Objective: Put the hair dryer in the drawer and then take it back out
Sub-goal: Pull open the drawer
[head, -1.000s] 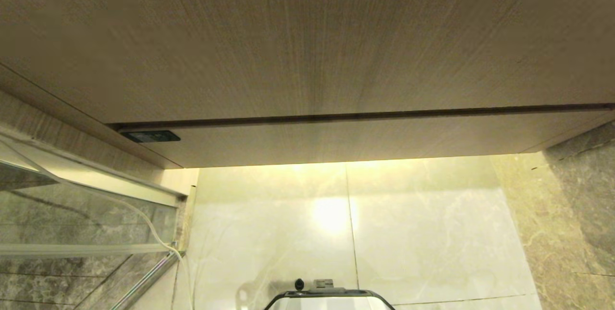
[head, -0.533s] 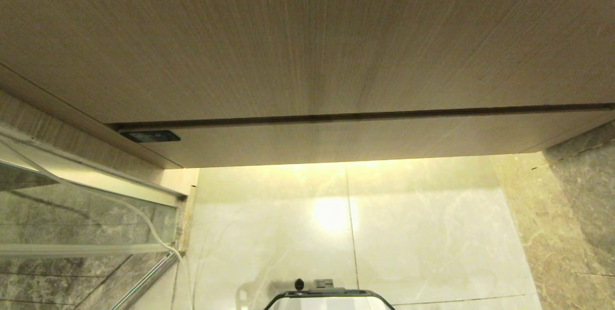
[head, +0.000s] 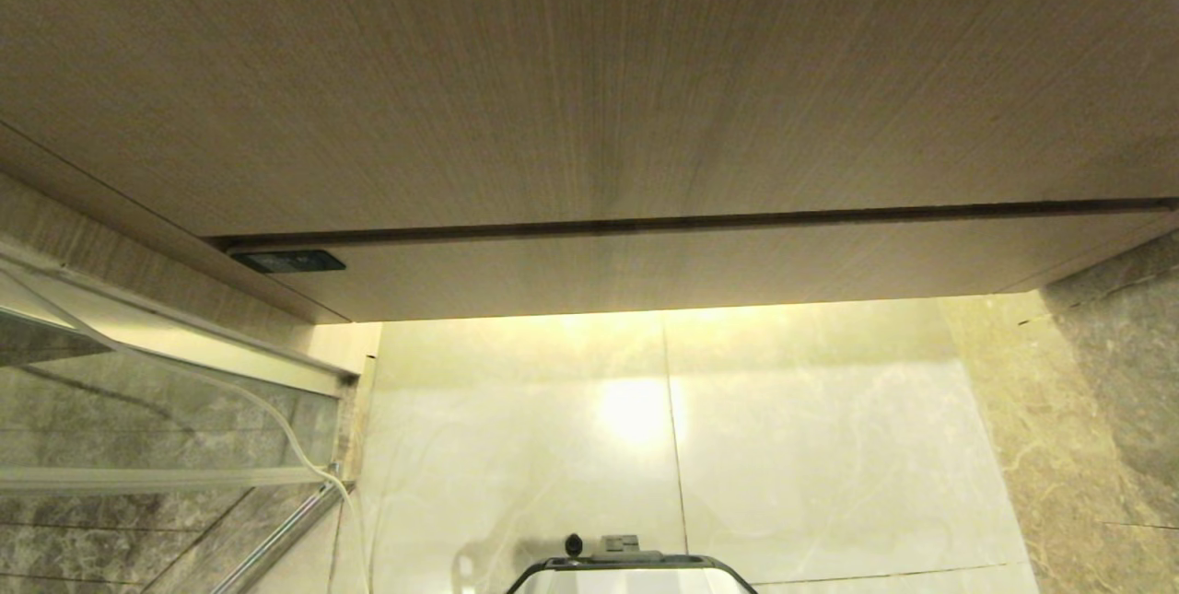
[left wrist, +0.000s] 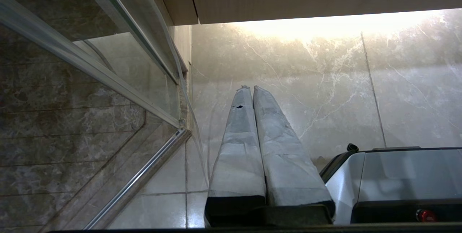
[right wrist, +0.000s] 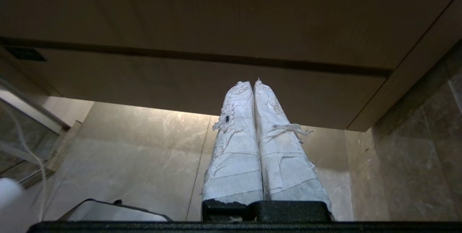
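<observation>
A wide, shallow drawer of light-brown wood grain point(head: 700, 267) runs across the head view, pushed fully shut beneath a taller wood-grain panel point(head: 589, 69), with a thin dark gap between the two. A small black rectangular label point(head: 288, 261) sits at the drawer front's left corner. Below the drawer, pale glossy marble floor tiles point(head: 811, 447) catch a warm glow from under the cabinet. A glass shower screen with a metal frame point(head: 166, 428) stands at the left, and darker grey marble point(head: 1105, 410) lies at the right. The rounded grey edge of the robot's base point(head: 631, 571) shows at the bottom centre.

The hair dryer cannot be seen in any view.

Neither arm appears in the head view. In the left wrist view, the left pincer point(left wrist: 251, 87) is clenched, its two tape-wrapped fingers pressed together, holding nothing, pointing at the floor tiles beside the shower screen. In the right wrist view, the right pincer point(right wrist: 252, 82) is likewise clenched and empty, its frayed white wrapped fingers point(right wrist: 234, 146) touching along their length and aimed up towards the closed drawer front.
</observation>
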